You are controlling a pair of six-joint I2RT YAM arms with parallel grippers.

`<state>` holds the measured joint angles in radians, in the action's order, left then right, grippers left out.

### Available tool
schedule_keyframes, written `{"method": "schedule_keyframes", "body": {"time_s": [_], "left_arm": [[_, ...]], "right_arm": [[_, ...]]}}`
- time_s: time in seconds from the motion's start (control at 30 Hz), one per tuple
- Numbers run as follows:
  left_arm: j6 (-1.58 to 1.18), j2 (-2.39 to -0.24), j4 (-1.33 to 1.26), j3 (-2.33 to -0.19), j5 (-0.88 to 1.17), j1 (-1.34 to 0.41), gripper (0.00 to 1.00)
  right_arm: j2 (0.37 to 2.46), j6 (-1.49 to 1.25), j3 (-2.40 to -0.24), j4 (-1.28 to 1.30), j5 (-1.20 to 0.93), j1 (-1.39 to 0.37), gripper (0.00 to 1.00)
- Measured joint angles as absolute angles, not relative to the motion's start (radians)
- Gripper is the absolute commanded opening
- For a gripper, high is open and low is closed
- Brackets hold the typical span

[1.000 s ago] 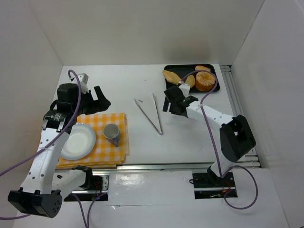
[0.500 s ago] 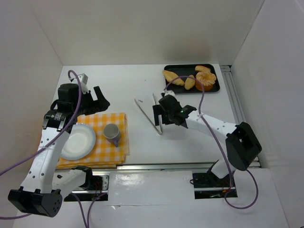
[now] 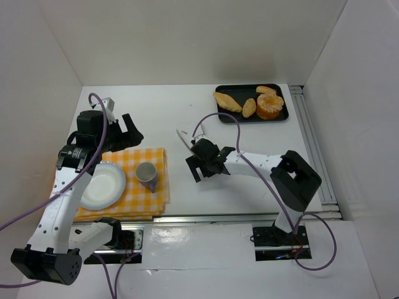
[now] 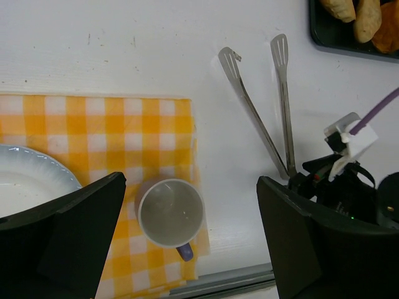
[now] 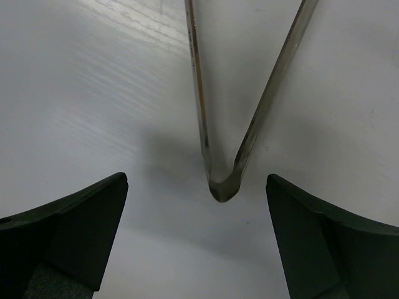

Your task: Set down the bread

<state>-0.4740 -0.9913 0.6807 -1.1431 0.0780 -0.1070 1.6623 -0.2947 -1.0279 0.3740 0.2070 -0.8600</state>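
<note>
While nothing is gripped, step: tongs [image 4: 253, 103] pickup, not yet grasped.
Right end effector [image 5: 196, 180]: wide open, empty, flanking the tongs' hinge, mid-surface.
Left end effector [image 4: 191, 180]: open, empty, 9 o'clock.
Bread [image 3: 227, 101]: on tray [image 3: 255, 121], 1 o'clock.
Next: likely lower, close on hinge.

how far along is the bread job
Done: nothing yet. All the bread lies on the tray, and the plate is bare. In hand: the right claw is open over the hinge end of the tongs, not gripping them. Left: probably grasp the tongs, lift a piece and set it down, likely on the plate.
</note>
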Motion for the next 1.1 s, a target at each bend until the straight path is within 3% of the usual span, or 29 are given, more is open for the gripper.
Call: {"method": "schedule_keyframes", "body": {"time_s": [0.47,0.6,0.63,0.7,0.9,1.0,1.1], "left_arm": [[-0.461,-0.991,0.682,-1.143,0.021,-0.099,1.0],[-0.447,-0.991,0.682,-1.143,0.008,-0.099,1.0],[-0.447,-0.991,0.684,-1.143,0.0,-0.099,1.0],[-0.446,-0.991,0.691,-1.143,-0.012,-0.099,1.0],[-0.446,-0.991,0.696,-1.143,-0.008,-0.1,1.0],[-0.446,-0.991,0.696,-1.143,-0.002,-0.101,1.0],[-0.447,-0.991,0.696,-1.143,-0.001,-0.101,1.0]], "right_arm": [[1.964,-0.223,-1.246,0.201,0.204,-0.756,0.99],[2.013,-0.214,-1.303,0.17,0.2,-0.741,0.61],[2.015,-0.216,-1.306,0.167,0.195,-0.739,0.4],[2.014,-0.218,-1.307,0.169,0.185,-0.732,0.3],[1.956,-0.222,-1.307,0.223,0.215,-0.71,0.25],[1.849,-0.221,-1.306,0.266,0.224,-0.688,0.18],[1.7,-0.227,-1.297,0.284,0.202,-0.619,0.18]]}}
